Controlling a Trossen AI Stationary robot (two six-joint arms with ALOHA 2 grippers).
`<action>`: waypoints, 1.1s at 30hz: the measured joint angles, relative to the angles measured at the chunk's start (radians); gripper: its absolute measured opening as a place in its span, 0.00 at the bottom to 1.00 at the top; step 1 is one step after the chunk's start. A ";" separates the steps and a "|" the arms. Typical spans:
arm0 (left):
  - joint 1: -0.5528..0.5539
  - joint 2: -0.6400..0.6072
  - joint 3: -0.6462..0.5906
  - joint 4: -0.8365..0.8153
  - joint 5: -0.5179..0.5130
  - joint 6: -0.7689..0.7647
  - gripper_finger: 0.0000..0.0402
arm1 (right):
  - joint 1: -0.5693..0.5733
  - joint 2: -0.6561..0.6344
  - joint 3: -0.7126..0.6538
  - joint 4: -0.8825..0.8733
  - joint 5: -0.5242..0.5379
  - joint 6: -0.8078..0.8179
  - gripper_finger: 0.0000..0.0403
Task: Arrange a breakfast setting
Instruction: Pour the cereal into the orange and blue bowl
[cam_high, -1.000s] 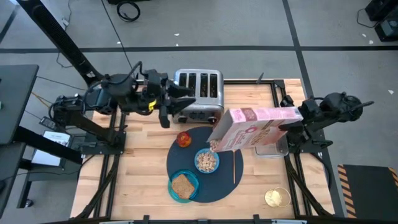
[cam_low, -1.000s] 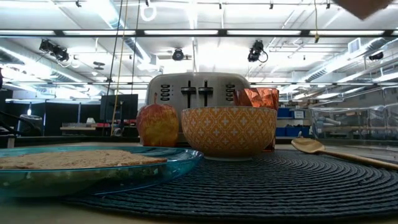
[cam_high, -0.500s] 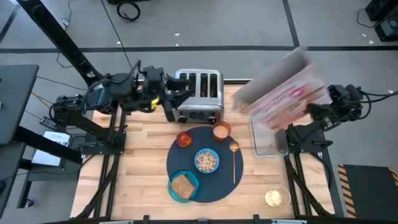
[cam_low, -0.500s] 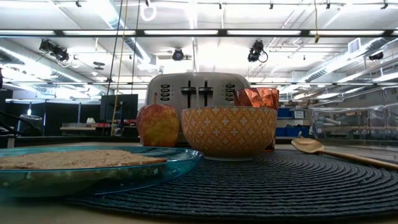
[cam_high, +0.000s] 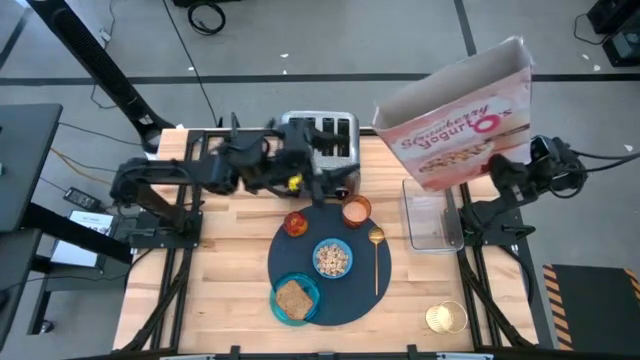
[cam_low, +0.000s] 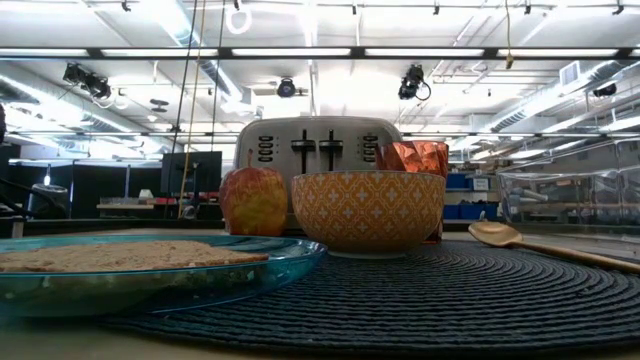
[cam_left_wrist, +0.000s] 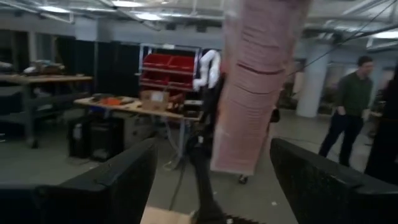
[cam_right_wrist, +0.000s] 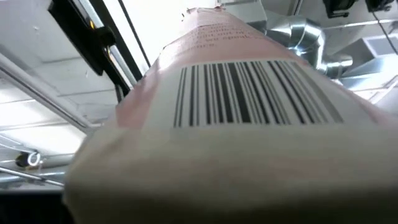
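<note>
Wooden butcher-block table (cam_high: 230, 260) carries the setting, with grey workshop floor around it in the high view. A large round dark navy woven mat (cam_high: 355, 290) lies at the table's middle. On it sit a small bowl (cam_high: 332, 259), bright blue inside and orange-patterned outside in the low view (cam_low: 368, 210), filled with cereal; a teal glass plate (cam_high: 296, 300) bearing a brown toast slice (cam_high: 292, 297); and a gold spoon (cam_high: 376, 255) lying lengthwise just beside the bowl. A copper cup (cam_high: 356, 211) and a red-orange fruit (cam_high: 295, 222) stand at the mat's far edge, near a chrome four-slot toaster (cam_high: 322, 145).

Left gripper (cam_high: 330, 183) is raised high over the table near the toaster; its dark fingers (cam_left_wrist: 112, 180) stand wide apart, holding nothing.

Right gripper (cam_high: 497, 172) is raised at the table's right side, clamped on a pink cereal box (cam_high: 455, 120) held upright and slightly tilted, open top up, above a clear plastic tray (cam_high: 432, 222). The box fills the right wrist view, barcode showing.

A gold-rimmed round object (cam_high: 446, 318) rests near the table's front right corner. A person (cam_left_wrist: 348, 102) stands in the room beyond.
</note>
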 joint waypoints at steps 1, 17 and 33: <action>0.000 0.015 -0.001 0.026 0.011 0.001 0.79 | 0.000 0.018 0.000 0.020 0.006 -0.006 0.44; 0.029 0.082 0.000 0.303 0.106 -0.021 0.79 | -0.138 0.264 0.000 0.181 0.021 0.064 0.44; 0.066 0.079 0.000 0.313 0.120 -0.063 0.13 | -0.202 0.380 0.000 0.320 0.025 0.098 0.45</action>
